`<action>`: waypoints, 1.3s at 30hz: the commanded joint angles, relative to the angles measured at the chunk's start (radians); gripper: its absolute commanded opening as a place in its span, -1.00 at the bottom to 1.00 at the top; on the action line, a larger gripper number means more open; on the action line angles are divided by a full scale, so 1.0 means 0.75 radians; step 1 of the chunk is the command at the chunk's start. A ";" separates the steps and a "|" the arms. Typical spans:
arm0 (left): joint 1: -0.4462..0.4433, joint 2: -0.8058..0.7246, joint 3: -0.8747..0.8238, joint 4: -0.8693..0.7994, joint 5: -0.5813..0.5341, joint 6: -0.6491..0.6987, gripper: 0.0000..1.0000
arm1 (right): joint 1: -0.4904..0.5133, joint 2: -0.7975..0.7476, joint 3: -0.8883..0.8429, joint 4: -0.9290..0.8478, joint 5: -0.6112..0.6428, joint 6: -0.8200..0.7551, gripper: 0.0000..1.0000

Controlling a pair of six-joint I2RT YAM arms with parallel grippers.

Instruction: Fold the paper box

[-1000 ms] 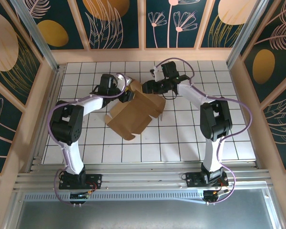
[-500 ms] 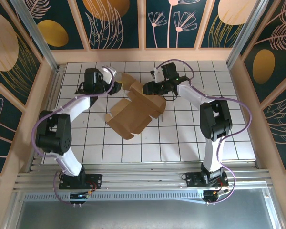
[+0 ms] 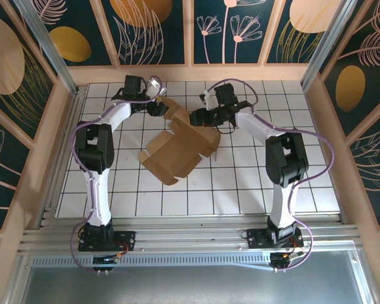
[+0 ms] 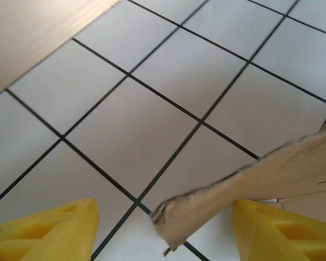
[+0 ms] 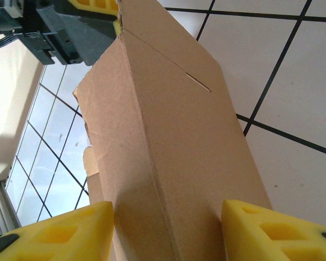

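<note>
Clamps box [image 3: 177,152] with right gripper [image 5: 167,205]; holds left gripper [image 4: 164,209] spread apart, flap [image 4: 250,174] edge loose between fingers [image 4: 49,228], over tiles [image 4: 195,70].

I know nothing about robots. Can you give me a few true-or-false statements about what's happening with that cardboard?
1. The paper box is brown cardboard on a white tiled table. True.
2. The left gripper is pinched tightly shut. False: its yellow fingers stand apart, with the edge of a cardboard flap between them.
3. The box is folded completely closed. False: it is open, with flaps sticking out.
4. The right gripper has cardboard between its yellow fingers. True.
</note>
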 commanded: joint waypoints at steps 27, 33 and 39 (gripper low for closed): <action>0.013 -0.093 -0.120 -0.010 0.348 -0.080 -0.93 | 0.019 -0.021 -0.017 -0.074 0.037 0.015 0.09; -0.005 -0.155 -0.197 0.150 0.340 -0.478 -1.00 | 0.030 -0.033 -0.037 -0.047 0.060 0.033 0.09; -0.036 -0.197 -0.221 0.169 0.309 -0.679 -1.00 | 0.056 -0.031 -0.035 -0.035 0.093 0.037 0.08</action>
